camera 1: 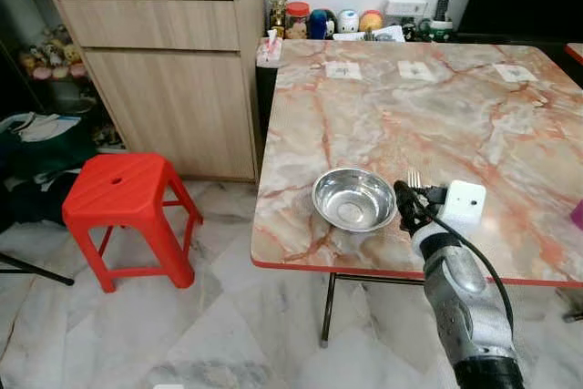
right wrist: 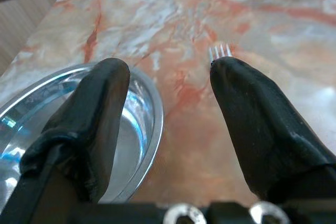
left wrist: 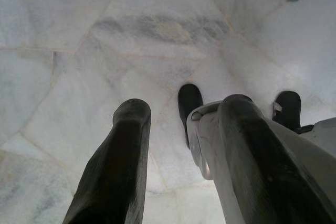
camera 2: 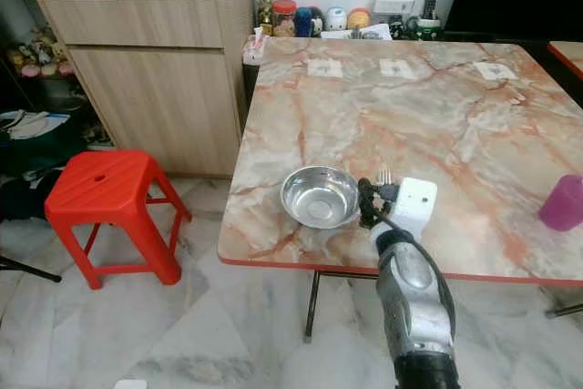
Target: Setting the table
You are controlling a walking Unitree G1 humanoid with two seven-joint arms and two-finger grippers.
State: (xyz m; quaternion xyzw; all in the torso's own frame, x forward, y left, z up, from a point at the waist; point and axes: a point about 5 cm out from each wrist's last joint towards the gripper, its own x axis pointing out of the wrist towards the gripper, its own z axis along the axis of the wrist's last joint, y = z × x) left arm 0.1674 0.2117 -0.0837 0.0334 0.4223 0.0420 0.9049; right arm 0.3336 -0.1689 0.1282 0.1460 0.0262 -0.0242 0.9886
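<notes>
A shiny steel bowl [camera 1: 353, 199] stands near the front edge of the pink marble table [camera 1: 410, 107]. Just to its right a metal fork [camera 1: 414, 177] lies on the marble, tines pointing away from me. My right gripper [camera 1: 407, 202] hovers low between bowl and fork. In the right wrist view this right gripper [right wrist: 168, 69] is open: one finger is over the bowl's rim [right wrist: 152, 124], the other covers the fork's handle, so only the tines [right wrist: 220, 52] stick out. My left gripper [left wrist: 184, 108] hangs open over the floor.
A purple cup [camera 2: 563, 202] sits at the table's right edge. Three small paper cards [camera 1: 343, 69] lie along its far side. A red plastic stool [camera 1: 123, 190] and a wooden cabinet [camera 1: 173, 88] stand to the left of the table. Jars and clutter line the back wall.
</notes>
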